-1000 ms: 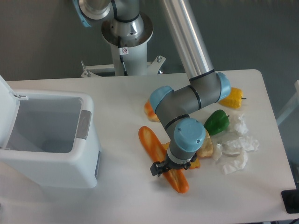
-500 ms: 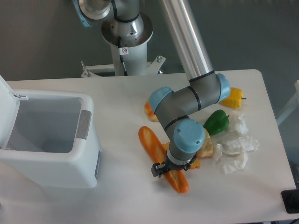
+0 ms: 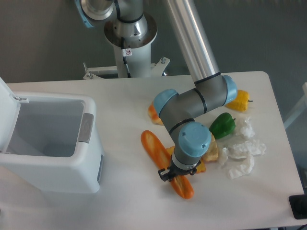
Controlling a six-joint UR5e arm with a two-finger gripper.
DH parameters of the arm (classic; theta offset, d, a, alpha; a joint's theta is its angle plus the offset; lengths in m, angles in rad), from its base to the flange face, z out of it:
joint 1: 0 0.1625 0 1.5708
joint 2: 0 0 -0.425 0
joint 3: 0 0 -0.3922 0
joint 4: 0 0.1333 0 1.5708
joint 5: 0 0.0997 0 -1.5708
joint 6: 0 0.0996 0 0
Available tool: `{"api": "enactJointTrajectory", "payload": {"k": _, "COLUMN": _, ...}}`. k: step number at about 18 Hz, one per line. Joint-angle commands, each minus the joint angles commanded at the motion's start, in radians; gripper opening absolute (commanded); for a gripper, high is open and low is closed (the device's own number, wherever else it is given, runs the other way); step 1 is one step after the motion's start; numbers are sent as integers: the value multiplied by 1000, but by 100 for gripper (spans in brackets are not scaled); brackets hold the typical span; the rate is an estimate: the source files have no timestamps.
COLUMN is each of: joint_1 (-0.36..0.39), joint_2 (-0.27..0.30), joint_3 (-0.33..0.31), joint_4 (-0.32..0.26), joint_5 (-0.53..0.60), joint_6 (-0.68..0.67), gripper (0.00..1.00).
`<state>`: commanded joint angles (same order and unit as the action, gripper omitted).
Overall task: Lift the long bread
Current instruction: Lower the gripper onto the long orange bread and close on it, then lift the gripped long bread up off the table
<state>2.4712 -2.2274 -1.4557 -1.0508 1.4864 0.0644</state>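
Although a small white sticker (image 3: 127, 52) with a red mark sits on the robot's base column (image 3: 130, 36), we cannot read any writing on it, and we find no other label or brand. We note the long bread (image 3: 160, 158) lying diagonally on the white table (image 3: 124, 110), its upper-left end free near the bin's side, its lower-right end near the table's front edge. The gripper (image 3: 176, 174) sits directly over the loaf's lower half, so the wrist hides the middle stretch of bread; orange crust shows on both sides of it. A dark finger (image 3: 164, 173) shows at the loaf's left flank, touching or just beside it; the other finger shows at the loaf's right side, but we cannot tell whether the jaws are clamped on the bread or only straddle it. The arm (image 3: 192, 103) comes down from the top of the view as a long silver tube, bends at grey-and-blue joints, and ends in a blue-capped wrist pointing straight down at the table. Behind the arm we see an orange bun (image 3: 154, 115), partly hidden. To the right lie a green pepper (image 3: 222, 125), a yellow pepper (image 3: 239, 100), crumpled white paper (image 3: 242, 153) and a yellowish piece (image 3: 211, 152) just beside the wrist. An open white bin (image 3: 50, 143) stands at the left.
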Motion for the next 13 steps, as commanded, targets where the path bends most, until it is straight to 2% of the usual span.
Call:
{"api": "enactJointTrajectory", "payload": {"k": 9, "joint_1": -2, "joint_2": 72, "joint_3": -3, "joint_4": -5, "joint_5": 2, "joint_6": 6, "gripper": 24}}
{"api": "enactJointTrajectory", "payload": {"k": 13, "joint_1": -2, "joint_2": 150, "joint_3": 5, "joint_4": -8, "joint_5": 2, "joint_6": 14, "gripper": 24}}
